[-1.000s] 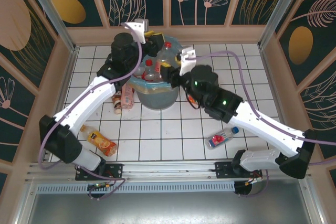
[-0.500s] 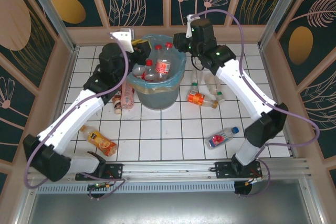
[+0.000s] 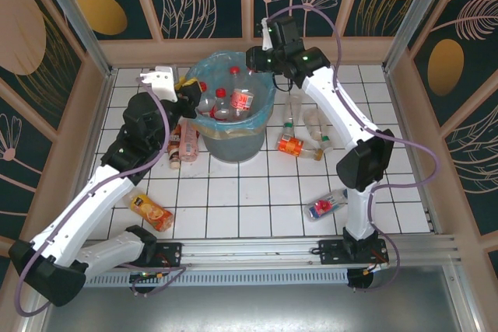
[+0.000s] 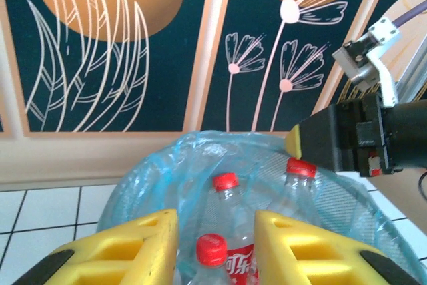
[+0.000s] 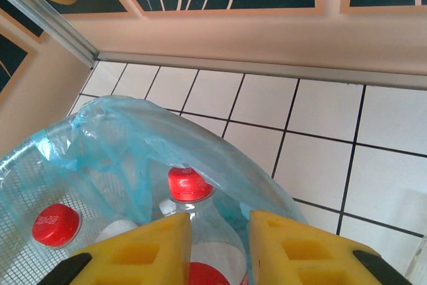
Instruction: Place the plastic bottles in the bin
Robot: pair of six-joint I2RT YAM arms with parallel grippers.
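Left arm (image 3: 144,126) pulled back off the bin (image 3: 233,145); right arm (image 3: 334,106) swung to its far rim.

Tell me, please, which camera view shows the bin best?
The top external view: it shows the whole bin, its blue-bagged rim, grey wall and the bottles inside. The left wrist view shows part of the rim close up; the right wrist view, one edge of the bag.

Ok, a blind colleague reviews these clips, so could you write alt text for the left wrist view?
Three red-capped plastic bottles sit in the blue-bagged bin, seen between the left pincer's two yellow fingers, which grip nothing. The right pincer, black with a yellow tip, hangs over the bin at right; dark floral wall panels stand behind.
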